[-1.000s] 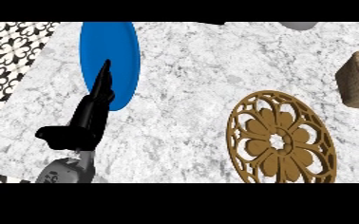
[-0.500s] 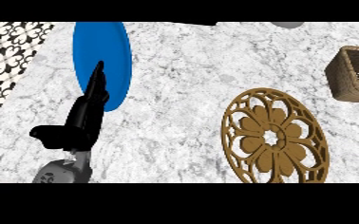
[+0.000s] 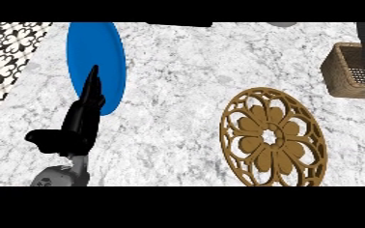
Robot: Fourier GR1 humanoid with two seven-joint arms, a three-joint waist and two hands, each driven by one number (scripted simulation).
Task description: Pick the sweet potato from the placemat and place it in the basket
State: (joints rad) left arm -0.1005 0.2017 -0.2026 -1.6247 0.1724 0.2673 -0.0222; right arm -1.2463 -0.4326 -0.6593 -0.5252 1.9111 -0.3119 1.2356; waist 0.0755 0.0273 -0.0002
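The marble worktop [image 3: 185,77] has slid left in view, bringing more of the basket [image 3: 345,72] in at the right edge. The wooden placemat [image 3: 272,136] lies bare and the blue plate [image 3: 96,58] likewise; no sweet potato shows, so it has likely been picked up already. The left hand [image 3: 78,121] rests with fingers straight, empty.

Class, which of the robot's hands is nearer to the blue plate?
Left. The left hand stretches straight fingers over the blue plate, overlapping its lower edge. The right hand barely shows at the right edge.
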